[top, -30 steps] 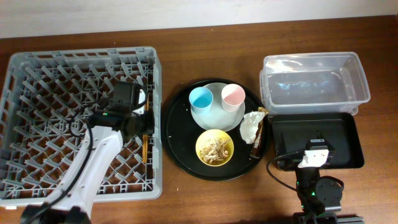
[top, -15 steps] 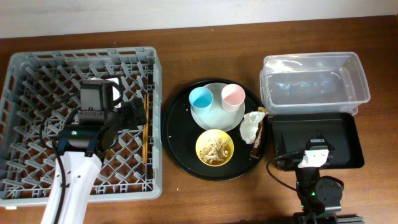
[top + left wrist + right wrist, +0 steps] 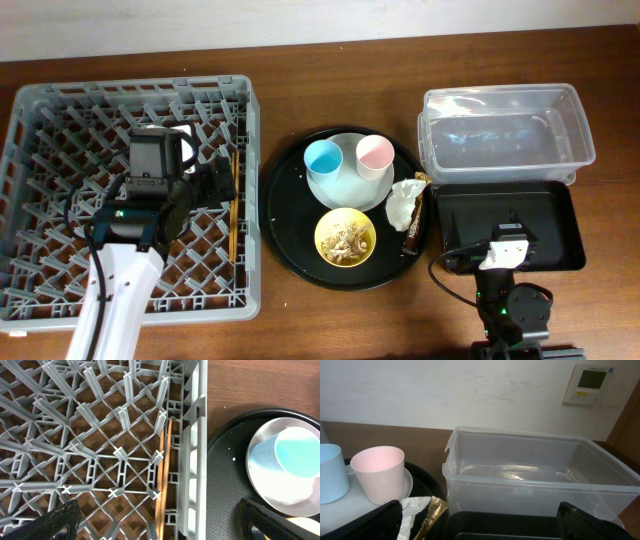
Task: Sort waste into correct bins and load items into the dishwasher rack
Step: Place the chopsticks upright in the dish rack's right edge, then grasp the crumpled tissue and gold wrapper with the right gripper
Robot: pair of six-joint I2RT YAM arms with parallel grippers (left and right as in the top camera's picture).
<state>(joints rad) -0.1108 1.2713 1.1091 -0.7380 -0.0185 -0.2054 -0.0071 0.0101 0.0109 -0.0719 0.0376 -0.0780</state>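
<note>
The pair of chopsticks (image 3: 164, 475) lies flat on the lattice floor of the grey dishwasher rack (image 3: 192, 460), along its right wall (image 3: 252, 200). My left gripper (image 3: 162, 525) hovers open above them, holding nothing. On the round tray, the blue cup (image 3: 324, 158) and pink cup (image 3: 374, 154) stand on the pale plate (image 3: 345, 188). The yellow bowl (image 3: 345, 238) holds beige scraps. Beside it lie the white napkin (image 3: 404, 200) and gold-brown wrapper (image 3: 414, 225). My right gripper (image 3: 482, 525) is open over the black bin (image 3: 545, 225), facing the clear tub (image 3: 530, 475).
The round black tray (image 3: 290, 230) sits between the rack and the bins. The clear tub (image 3: 505, 135) stands behind the black bin at the right. Upright pegs fill the rack floor around the left arm. Bare wooden table lies in front of the tray.
My left gripper opened and let go of the chopsticks, which now rest in the rack. The left arm pulled back to the left, then stayed still. The right arm has not moved.
</note>
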